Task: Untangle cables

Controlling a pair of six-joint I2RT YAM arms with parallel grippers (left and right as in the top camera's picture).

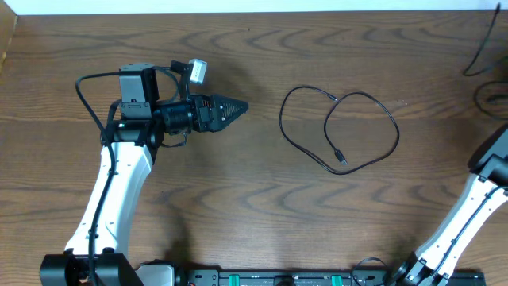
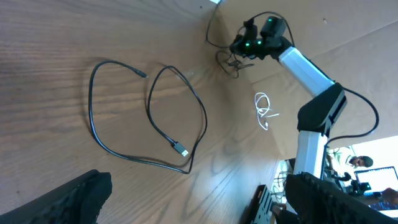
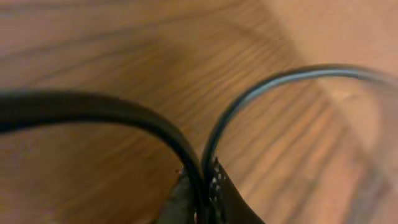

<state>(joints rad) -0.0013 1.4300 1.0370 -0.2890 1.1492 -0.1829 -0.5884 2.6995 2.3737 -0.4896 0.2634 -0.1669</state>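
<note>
Brown wood-grain table [image 1: 254, 214]; lit screen [image 2: 380, 177] beyond its edge

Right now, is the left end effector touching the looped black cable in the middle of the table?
No, in the overhead view bare table separates the left end effector from the looped black cable.

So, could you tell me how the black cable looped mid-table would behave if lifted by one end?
Probably floppy: the black cable lies in loose curves, so it would likely sag and trail. It looks thin, so likely light, sliding easily over the smooth table.
</note>
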